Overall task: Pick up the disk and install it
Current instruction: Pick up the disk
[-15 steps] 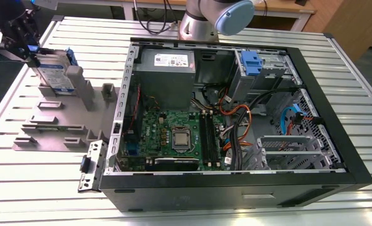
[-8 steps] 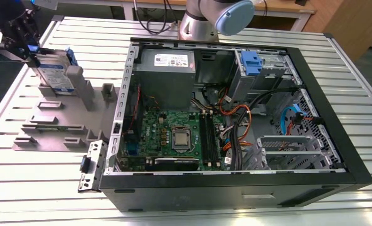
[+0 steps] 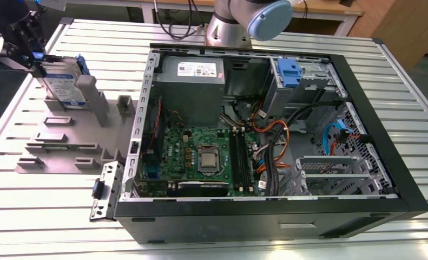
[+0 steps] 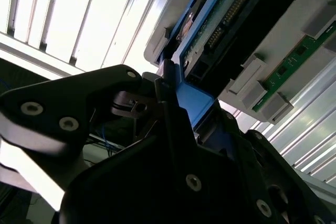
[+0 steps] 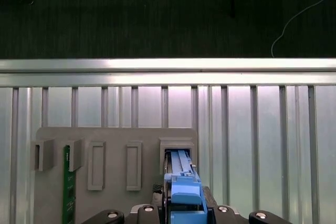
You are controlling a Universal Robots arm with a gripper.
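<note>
In the exterior view the gripper (image 3: 20,47) is clamping the top edge of the disk (image 3: 60,81), which is standing upright in the grey holder (image 3: 105,135), well apart from the open computer case (image 3: 271,219), with room above. In the second wrist view the fingers (image 4: 123,80) are pinching its blue carrier (image 4: 197,103), steadying it. In the first wrist view the blue carrier (image 5: 184,192) appears to be sitting close between the walls of its slot (image 5: 177,145).

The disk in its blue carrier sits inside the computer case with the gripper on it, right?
No. The exterior view shows the disk upright at the grey holder beside the computer case, not inside it. The gripper is on it.
</note>
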